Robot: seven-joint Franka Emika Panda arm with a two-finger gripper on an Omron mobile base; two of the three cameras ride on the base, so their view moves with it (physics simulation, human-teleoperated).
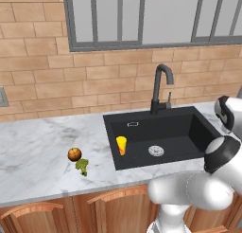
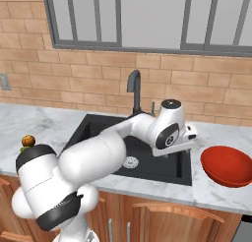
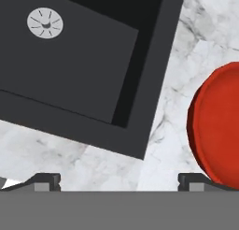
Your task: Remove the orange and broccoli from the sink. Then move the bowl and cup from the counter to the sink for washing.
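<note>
We count one orange [image 1: 74,154] and one broccoli floret [image 1: 82,166], both on the counter [image 1: 33,156]. There is one yellow cup [image 1: 121,145], and we see one red bowl [image 2: 227,166]. We count one black sink [image 1: 179,132], with one round white drain [image 1: 156,151] in its floor and one dark curved faucet [image 1: 160,87] behind it. Below the counter we make out curved wooden arches on the cabinet doors [image 1: 116,195] in the left base view. On the wall we count one window [image 1: 156,16] and one grey wall plate [image 1: 3,96] at the far left.

Cup [image 1: 121,145] in sink [image 1: 184,132]; bowl [image 2: 227,166] right of it.
</note>
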